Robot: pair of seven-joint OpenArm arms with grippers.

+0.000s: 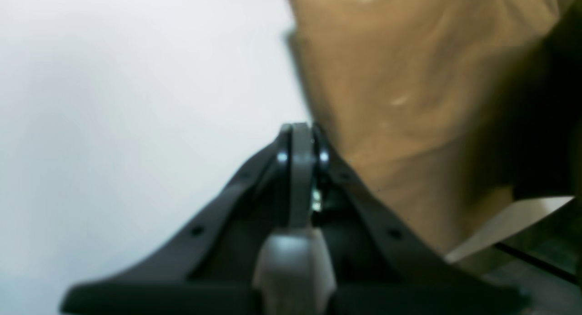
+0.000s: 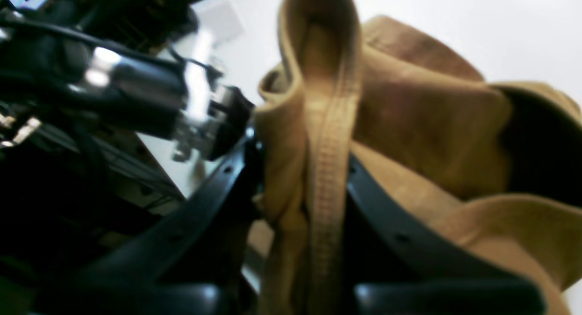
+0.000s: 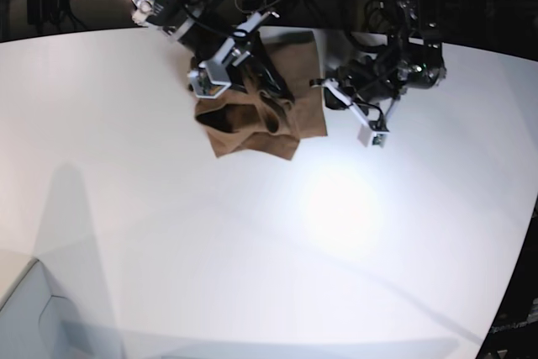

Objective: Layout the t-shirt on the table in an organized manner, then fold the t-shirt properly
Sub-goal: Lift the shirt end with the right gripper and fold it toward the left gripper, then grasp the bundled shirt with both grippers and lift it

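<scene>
The t-shirt (image 3: pixel 256 119) lies bunched near the far edge of the bench (image 3: pixel 277 241), a tan heap with one fold raised off the surface. The right gripper (image 2: pixel 318 178) is clenched on the t-shirt's ribbed neckline (image 2: pixel 328 137): in the right wrist view the band runs straight up between its dark fingers (image 2: pixel 218 187) and loops over above them. The left gripper (image 1: pixel 300 140) hangs just beside the t-shirt's edge nearest it, its fingers (image 1: pixel 338 178) pressed together on nothing, the cloth only brushing past one side.

The cloth looks light, soft and limp, so it should drape and slump from any single hold and keep creases. The ribbed neckline is the firmest part and a sound place to pinch; for spreading, I judge the shoulder seams or the hem corners the better holds, one per gripper, since a mid-panel pinch would only gather layers.

The bench is smooth, matte white and far wider than the t-shirt, bare towards the near side. Behind the t-shirt stand dark equipment and cables.
</scene>
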